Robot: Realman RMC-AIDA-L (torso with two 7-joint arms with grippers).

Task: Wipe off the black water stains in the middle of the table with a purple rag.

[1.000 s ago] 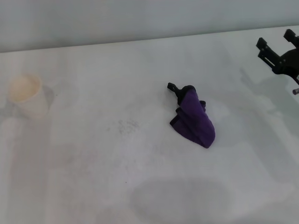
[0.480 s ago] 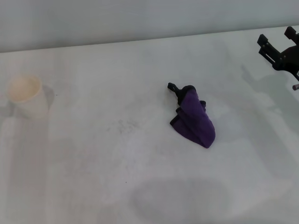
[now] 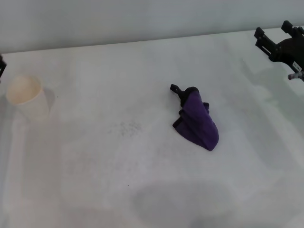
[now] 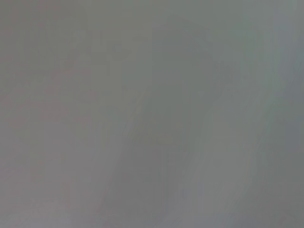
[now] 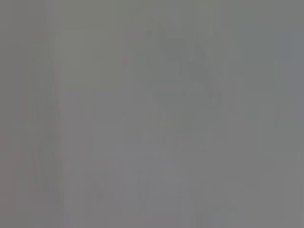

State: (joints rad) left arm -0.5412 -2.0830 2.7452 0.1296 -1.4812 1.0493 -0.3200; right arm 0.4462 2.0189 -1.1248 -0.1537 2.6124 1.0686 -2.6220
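Note:
The purple rag (image 3: 198, 122), with a black edge, lies crumpled right of the middle of the white table (image 3: 142, 190). No gripper touches it. Left of the rag the black water stains (image 3: 128, 128) show only as a faint patch of tiny dark specks. My right gripper (image 3: 274, 32) is open and empty, raised at the far right corner, well away from the rag. Only a dark sliver of my left gripper (image 3: 1, 65) shows at the left edge. Both wrist views show only plain grey.
A cream paper cup (image 3: 26, 96) stands upright at the far left of the table. The table's back edge meets a pale wall (image 3: 142, 19).
My right gripper has moved farther back, away from the rag. A sliver of my left arm has come into view at the left edge. The rag has not moved.

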